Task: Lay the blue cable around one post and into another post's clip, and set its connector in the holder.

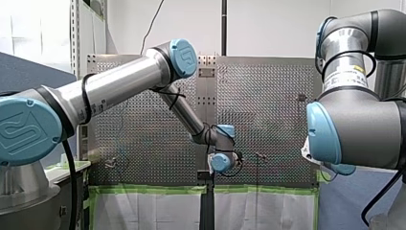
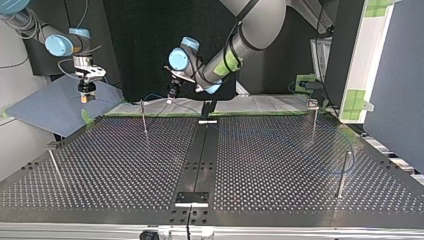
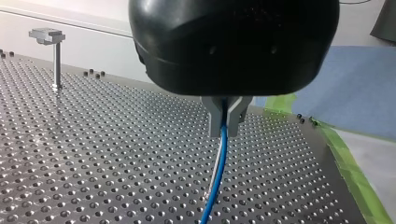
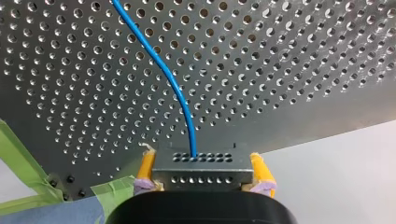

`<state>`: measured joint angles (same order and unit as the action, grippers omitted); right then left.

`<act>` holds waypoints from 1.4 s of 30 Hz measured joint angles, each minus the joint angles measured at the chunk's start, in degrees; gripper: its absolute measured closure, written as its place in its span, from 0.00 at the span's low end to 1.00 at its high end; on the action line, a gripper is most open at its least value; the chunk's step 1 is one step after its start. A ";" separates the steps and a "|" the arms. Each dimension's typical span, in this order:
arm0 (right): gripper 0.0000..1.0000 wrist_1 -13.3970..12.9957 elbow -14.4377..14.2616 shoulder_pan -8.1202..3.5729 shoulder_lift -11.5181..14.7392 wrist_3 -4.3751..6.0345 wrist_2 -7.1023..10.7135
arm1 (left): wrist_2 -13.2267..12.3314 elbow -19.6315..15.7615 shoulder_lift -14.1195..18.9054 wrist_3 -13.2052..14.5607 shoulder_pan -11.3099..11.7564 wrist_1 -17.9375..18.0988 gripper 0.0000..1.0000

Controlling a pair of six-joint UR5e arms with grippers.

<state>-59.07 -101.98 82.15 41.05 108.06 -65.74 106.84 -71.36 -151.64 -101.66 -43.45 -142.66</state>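
Observation:
The blue cable [image 3: 217,175] hangs from between the metal fingers of my left gripper [image 3: 227,122], which is shut on it just above the perforated table [image 3: 102,154]. In the top view that gripper [image 2: 172,93] hovers near the far edge, close to a thin post [image 2: 144,118]. My right gripper [image 4: 201,175], with yellow pads [image 4: 145,169], is shut on the grey connector [image 4: 201,167]. The cable [image 4: 173,81] leaves the connector and runs off over the table. In the top view this gripper [image 2: 86,93] hangs off the table's far left corner.
More posts stand at the top view's right, one far [image 2: 314,118] and one near [image 2: 342,175], and a leaning post [image 2: 55,166] stands at its left. A black rail [image 2: 202,150] runs down the middle. A clip-topped post [image 3: 54,56] shows beyond my left gripper. Green tape [image 3: 348,168] edges the table.

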 joint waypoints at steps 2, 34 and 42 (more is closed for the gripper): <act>1.00 -0.07 0.11 0.00 -0.02 0.21 0.01 | -0.01 0.15 0.00 -0.06 0.05 -0.05 1.00; 1.00 2.32 2.53 0.22 -0.27 0.27 -0.16 | -0.94 0.65 -0.07 -1.97 2.34 -1.23 1.00; 1.00 3.72 2.45 1.11 -0.80 -2.31 -0.87 | -1.04 -3.07 -0.63 -0.52 2.38 1.31 1.00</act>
<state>-55.35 -99.53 83.26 40.24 105.75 -66.62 105.80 -74.43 -152.27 -102.17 -41.07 -141.35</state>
